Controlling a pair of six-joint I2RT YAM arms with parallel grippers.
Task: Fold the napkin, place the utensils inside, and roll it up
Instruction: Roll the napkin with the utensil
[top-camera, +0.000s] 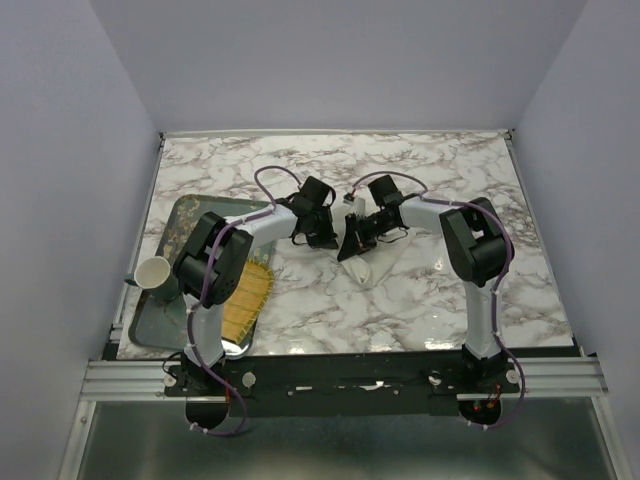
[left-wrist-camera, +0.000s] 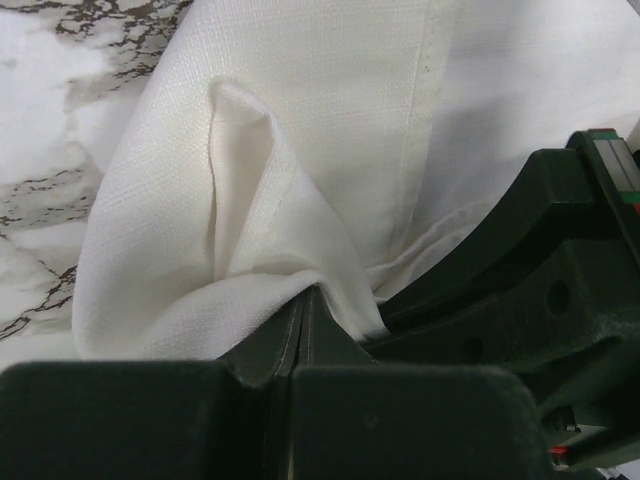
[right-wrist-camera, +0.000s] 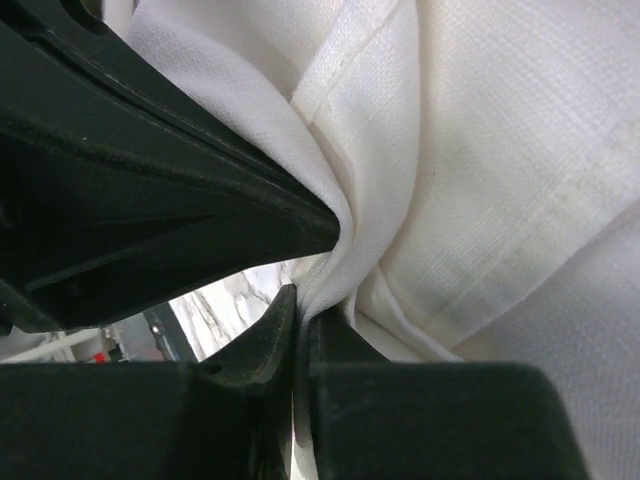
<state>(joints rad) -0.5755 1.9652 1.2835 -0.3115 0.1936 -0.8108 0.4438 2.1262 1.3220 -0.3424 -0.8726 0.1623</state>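
Left wrist view: we see our left pincer (left-wrist-camera: 305, 300) squeezed tight on a bunch of the napkin (left-wrist-camera: 330, 130). Its two fingers are pressed together with the cloth caught at their tips. The cream-white cloth puckers into a fold right above the tips. It spreads up and away over the marble surface (left-wrist-camera: 40, 120).

Our right pincer (right-wrist-camera: 300, 300) is just beside the left one. It is clamped on the napkin too, with a ridge of cloth pulled in between its fingers. A stitched hem runs across the cloth near that grip.

From the top camera we see both pincers close together near the middle of the surface, almost nose to nose. The napkin is bunched between and below them, and a white point of it reaches toward our bases.

Well off to the left sits a dark tray (top-camera: 180, 225). A yellow mat (top-camera: 248, 295) lies on the tray's right side. A white cup (top-camera: 155, 272) sits at the tray's left edge, just beside our left arm.
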